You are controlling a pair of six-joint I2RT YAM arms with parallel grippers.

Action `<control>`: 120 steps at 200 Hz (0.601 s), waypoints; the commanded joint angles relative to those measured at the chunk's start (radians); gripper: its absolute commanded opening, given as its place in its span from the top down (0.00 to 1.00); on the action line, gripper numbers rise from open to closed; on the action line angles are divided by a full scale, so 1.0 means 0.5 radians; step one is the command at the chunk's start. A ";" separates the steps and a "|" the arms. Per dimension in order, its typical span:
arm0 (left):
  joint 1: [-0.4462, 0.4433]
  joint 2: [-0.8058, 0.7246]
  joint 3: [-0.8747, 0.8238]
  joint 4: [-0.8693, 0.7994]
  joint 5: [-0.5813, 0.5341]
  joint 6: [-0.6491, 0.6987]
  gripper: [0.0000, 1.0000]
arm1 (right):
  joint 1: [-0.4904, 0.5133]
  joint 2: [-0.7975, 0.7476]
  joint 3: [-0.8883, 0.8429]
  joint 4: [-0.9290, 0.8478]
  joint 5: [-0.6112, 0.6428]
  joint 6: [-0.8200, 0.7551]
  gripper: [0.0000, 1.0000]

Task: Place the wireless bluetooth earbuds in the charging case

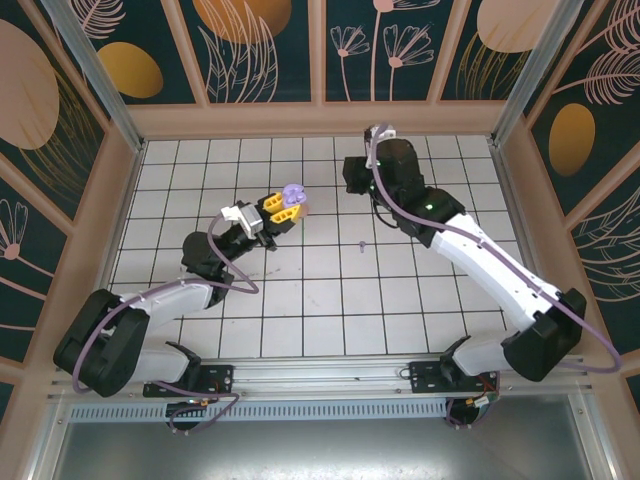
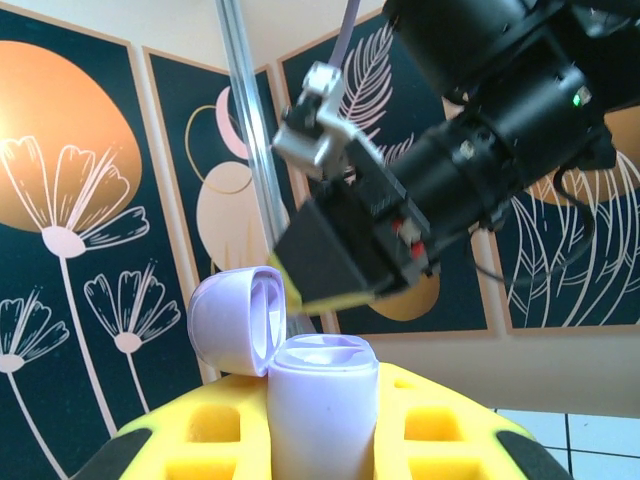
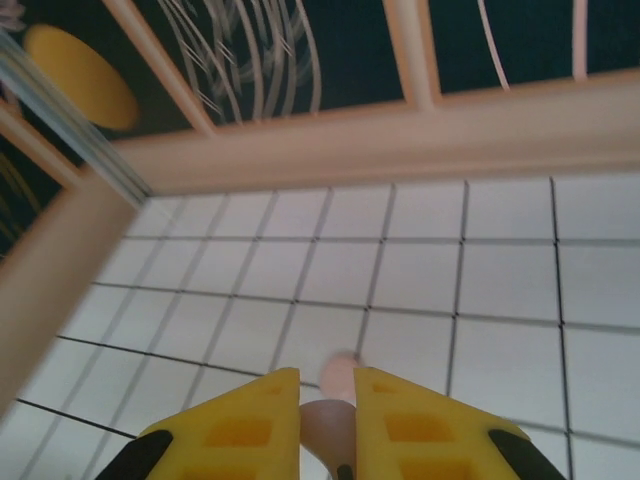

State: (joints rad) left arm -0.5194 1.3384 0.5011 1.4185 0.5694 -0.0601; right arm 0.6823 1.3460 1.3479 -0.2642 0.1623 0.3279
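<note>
While the left claw (image 2: 325, 440) is squeezed tight on the small round lavender plastic charging case (image 2: 322, 395), holding it up with its little flip lid (image 2: 238, 320) open, the right claw (image 3: 327, 380) has its yellow fingers nearly together, pinching a tiny pale, pinkish-looking earbud (image 3: 326, 430) between them. Seen from above, the right claw hangs a little way to the right of the case and does not touch it. So I think the step in hand is bringing this earbud to the case. The next move looks fiddly: the right claw must line the earbud up over the open hollow in the case and lower it in slowly, while the left claw holds the case steady. A tiny pale speck (image 1: 361, 243) lies on the white tiled counter (image 1: 330, 300) between the arms; it may be another earbud, but it is too small to tell
</note>
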 commanded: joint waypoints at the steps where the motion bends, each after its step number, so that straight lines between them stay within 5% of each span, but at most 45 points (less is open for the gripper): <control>1: -0.020 0.053 0.068 0.101 0.052 -0.042 1.00 | 0.040 -0.092 0.031 0.255 -0.175 -0.098 0.83; 120: -0.032 0.311 0.145 0.507 -0.006 -0.350 1.00 | 0.319 -0.210 -0.206 0.703 -0.476 -0.242 0.83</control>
State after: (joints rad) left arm -0.5297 1.4822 0.5430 1.5795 0.5686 -0.1989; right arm 0.8204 1.2629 1.2686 0.0216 -0.0479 0.2256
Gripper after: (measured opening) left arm 0.203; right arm 0.178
